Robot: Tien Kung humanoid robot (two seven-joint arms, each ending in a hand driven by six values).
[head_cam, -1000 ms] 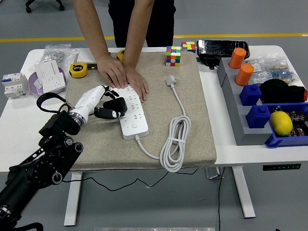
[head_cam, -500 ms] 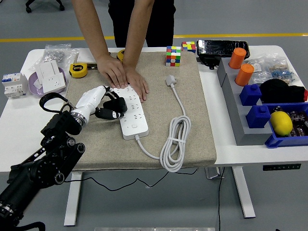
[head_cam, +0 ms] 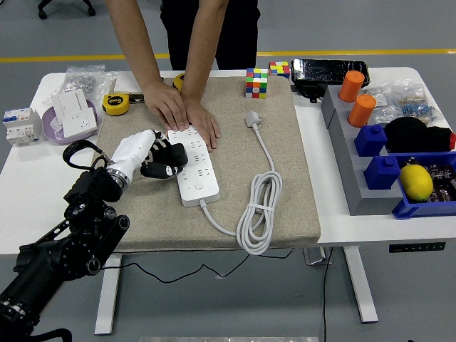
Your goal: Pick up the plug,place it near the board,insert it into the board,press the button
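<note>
Beige felt mat [head_cam: 214,142] covers the middle of the white table [head_cam: 335,206], and everything below is placed against the white power strip [head_cam: 192,165] lying on it. The strip runs lengthwise from the mat's far side toward the near side. At its far end, a person's 2 hands [head_cam: 184,114] press flat on it, holding it down. At its left edge, the left hand [head_cam: 153,158] in white and black has its dark fingers [head_cam: 171,155] curled around a small dark object that touches the strip's left side; whether this is a plug cannot be told. From the strip's near end a white cable [head_cam: 258,214] leaves and loops in a coil to the right, then runs up to a white plug [head_cam: 254,118] lying on the mat, right of the strip and well apart from it. Beyond the strip's far right sits a colour cube [head_cam: 256,83]. A yellow tape measure [head_cam: 115,104] lies far left of the strip, on the mat's left edge. The right arm is out of view.
</note>
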